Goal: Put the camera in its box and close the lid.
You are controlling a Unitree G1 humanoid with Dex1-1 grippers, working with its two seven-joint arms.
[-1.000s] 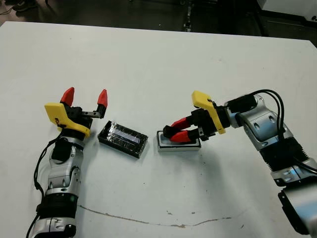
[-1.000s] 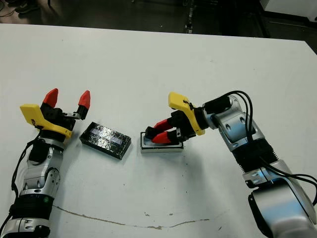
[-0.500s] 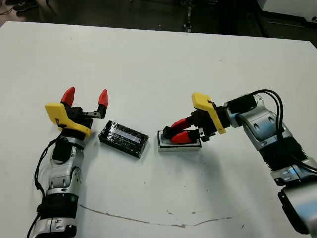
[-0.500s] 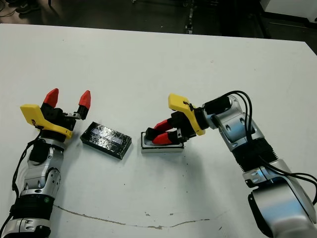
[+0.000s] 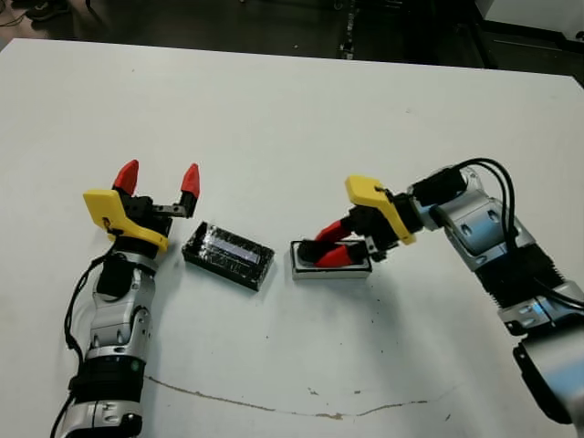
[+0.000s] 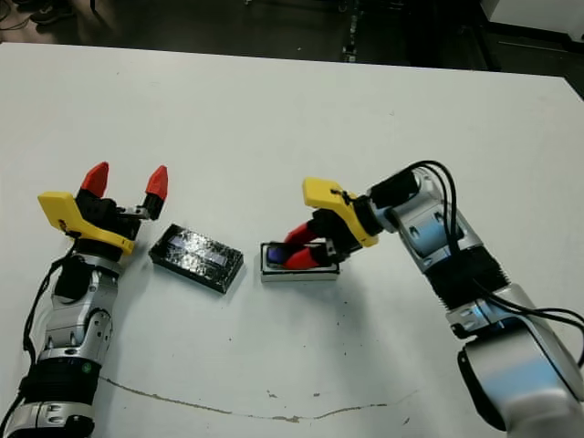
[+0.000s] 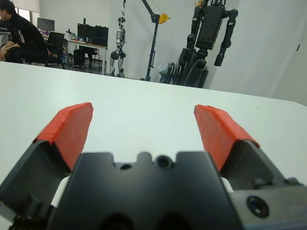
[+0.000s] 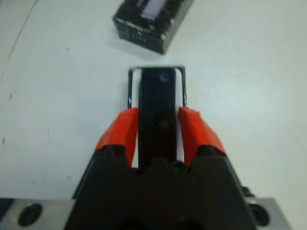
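The white-lined box [image 5: 351, 273] rests at the middle of the table. The black camera [image 8: 157, 96] lies lengthwise inside its silvery rim [image 8: 130, 86], and my right gripper [image 5: 322, 255] is shut on the camera's sides, reaching in from the right with fingers slanted down. To the left of the box, a small gap away, the black lid [image 5: 228, 255] lies with its pale strip facing up; it also appears beyond the box as the lid [image 8: 153, 19] in the right wrist view. Further left, my left gripper [image 5: 158, 176] stands open and holds nothing, fingers [image 7: 218, 134] pointing away from me.
A thin dark crack line [image 5: 274, 406] crosses the table near its front edge. The far table edge [image 5: 274, 57] meets a dark floor. Beyond the table a seated person [image 7: 17, 31] and stands with robot equipment [image 7: 211, 33] show in the left wrist view.
My right gripper has edged a little to the left and dipped lower, bringing the camera further down into the box. The left arm and the lid have not moved.
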